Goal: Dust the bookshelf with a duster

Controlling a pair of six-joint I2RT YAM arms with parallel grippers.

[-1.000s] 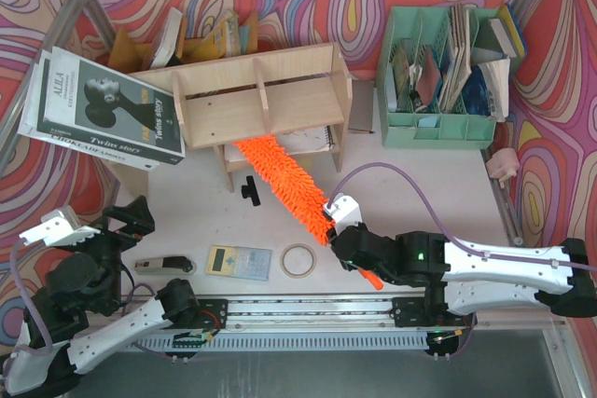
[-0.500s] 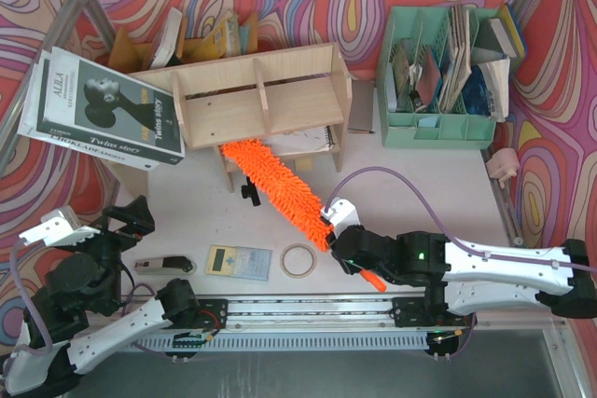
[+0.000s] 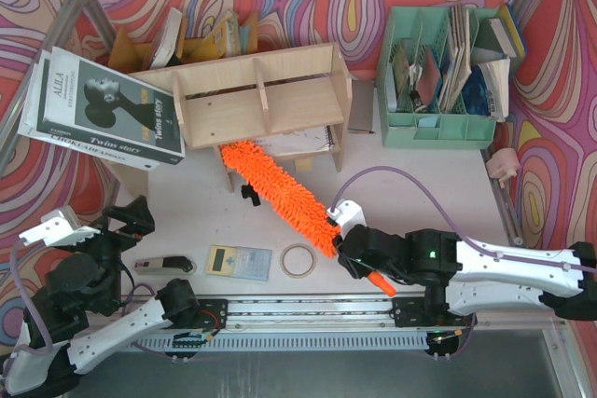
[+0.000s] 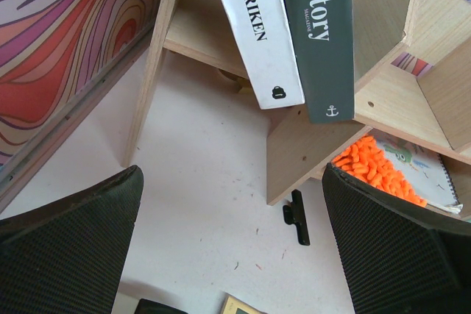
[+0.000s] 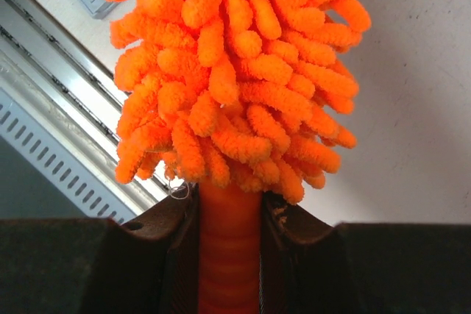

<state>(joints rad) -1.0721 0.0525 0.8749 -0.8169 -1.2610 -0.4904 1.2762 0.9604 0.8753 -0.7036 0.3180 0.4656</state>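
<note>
Okay, so the right gripper [image 3: 340, 240] has its fingers pinched tight on the slim orange handle of the duster [image 3: 280, 189], right where the fluffy head begins; the wrist view shows the handle squeezed between the two pads. The duster lies on a diagonal across the table [image 3: 410, 184], and its far tip is poked in under the bottom board of the bookshelf [image 3: 261, 104], touching or just over a spiral notebook [image 3: 312, 142] that sits in there. The left gripper [image 4: 232, 174] is parked off to the near left with its fingers spread wide, holding nothing and well apart from the action, with a couple of books [image 4: 294, 27] leaning at the shelf's left end in its view. My read is that we're in the middle of the actual dusting, working the lowest level, and the upper compartments and the top board don't look like they've been reached. Next I'd guess it needs a sideways sweep along that bottom gap, then a lift and re-angle to get the fluff into the upper bays between the dividers. Tricky bit: a small black clip [image 3: 249, 192] sits just beside the brush, and a hard push might nudge the shelf or those leaning books.
</note>
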